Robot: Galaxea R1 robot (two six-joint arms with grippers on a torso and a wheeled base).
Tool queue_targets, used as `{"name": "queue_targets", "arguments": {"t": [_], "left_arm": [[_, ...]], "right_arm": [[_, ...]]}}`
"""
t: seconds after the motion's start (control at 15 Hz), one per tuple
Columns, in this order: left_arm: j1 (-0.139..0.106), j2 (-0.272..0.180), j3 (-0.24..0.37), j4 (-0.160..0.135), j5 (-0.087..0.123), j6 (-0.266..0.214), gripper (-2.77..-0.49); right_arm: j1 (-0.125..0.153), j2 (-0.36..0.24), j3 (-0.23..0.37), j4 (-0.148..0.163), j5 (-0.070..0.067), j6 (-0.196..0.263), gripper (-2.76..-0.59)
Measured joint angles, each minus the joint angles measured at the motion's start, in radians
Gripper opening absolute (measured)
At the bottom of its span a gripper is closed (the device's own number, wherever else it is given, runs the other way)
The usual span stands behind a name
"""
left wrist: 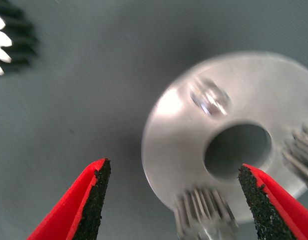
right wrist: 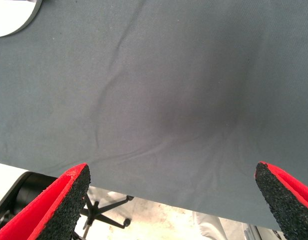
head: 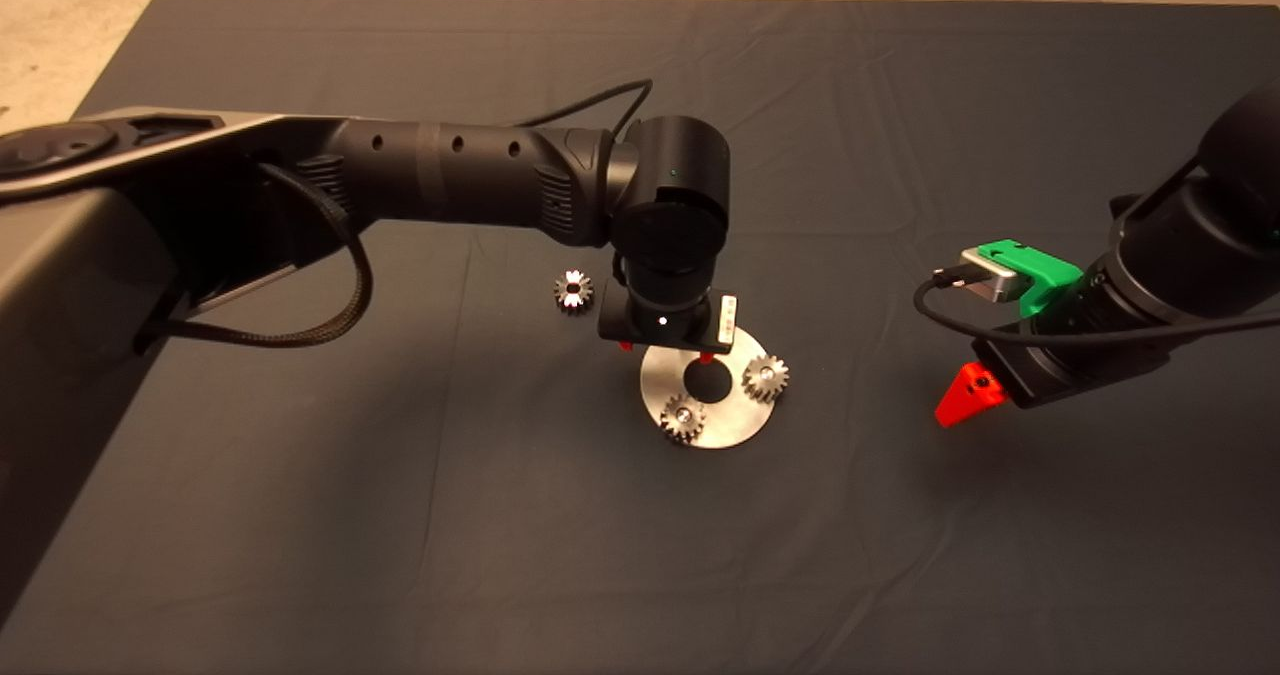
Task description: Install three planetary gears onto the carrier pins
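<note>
A dark mat [head: 400,515] with soft wrinkles covers the table, with pale floor [head: 60,25] past its far edge. The silver disc [head: 745,420] lies in the middle. Two planetary gears [head: 683,421] sit on its pins; one pin [left wrist: 209,99] is bare. The third gear [head: 573,290] lies on the mat nearby. The left gripper [left wrist: 171,200] hangs over the disc, half open and empty. The right gripper [right wrist: 171,200] waits off to the side, wide open and empty.

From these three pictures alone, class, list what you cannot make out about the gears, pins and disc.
- Third pin: hidden under the left claw in the head view; blurred in the left wrist view.
- Loose gear: cut off by the left wrist view's edge.
- Disc: only a sliver shows in the right wrist view.
- Two seated gears: pins under them barely visible.
</note>
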Motion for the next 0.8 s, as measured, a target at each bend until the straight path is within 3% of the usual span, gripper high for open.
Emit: {"name": "queue_targets", "arguments": {"t": [0.47, 0.8], "left_arm": [[-0.013, -0.027, -0.179, 0.0, -0.001, 0.112, -1.35], [-0.024, -0.07, -0.221, -0.001, 0.0, 0.153, -1.2]], "right_arm": [[-0.001, 0.002, 0.0, 0.0, 0.0, 0.021, -0.89], [-0.001, 0.002, 0.0, 0.0, 0.0, 0.029, -0.89]]}}
